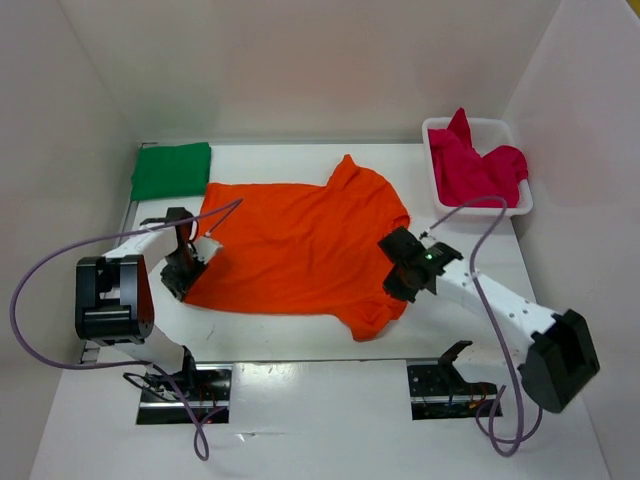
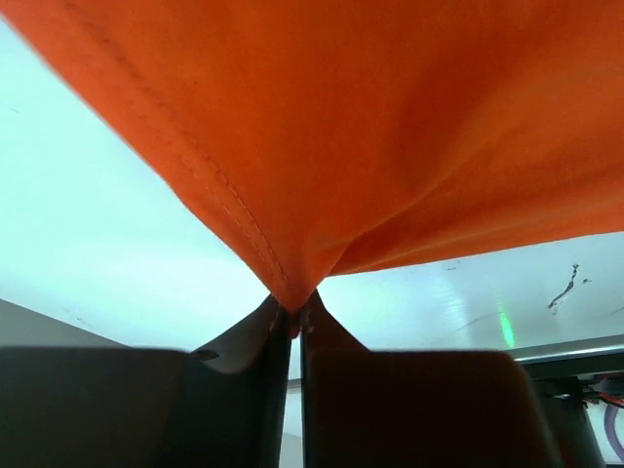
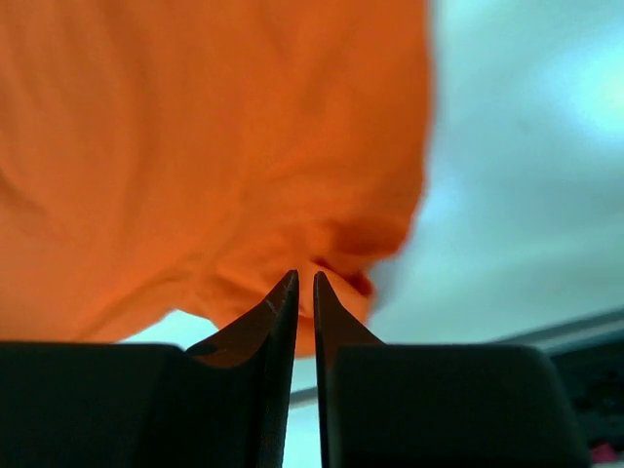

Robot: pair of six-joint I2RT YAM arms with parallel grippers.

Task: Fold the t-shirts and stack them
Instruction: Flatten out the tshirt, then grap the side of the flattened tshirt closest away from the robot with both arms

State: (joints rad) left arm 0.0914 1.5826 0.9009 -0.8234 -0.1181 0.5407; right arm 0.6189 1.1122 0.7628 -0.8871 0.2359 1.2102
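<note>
Orientation: the orange shirt [image 1: 300, 245] lies flat in the middle of the surface [image 1: 300, 345], its long axis running left to right, hem at the left and sleeves at the right. The left end effector [image 2: 295, 310] sits at the near hem corner, jaws closed on that corner of cloth. The right end effector [image 3: 304, 278] sits at the near sleeve side, jaws drawn almost together above the orange cloth; it grips nothing. The shirt's body extends away from both, toward the far side.

Count: three shirts. One orange shirt, one green shirt [image 1: 172, 170] folded far left, and one red shirt [image 1: 480, 165] heaped in the single basket [image 1: 478, 211], far right.
</note>
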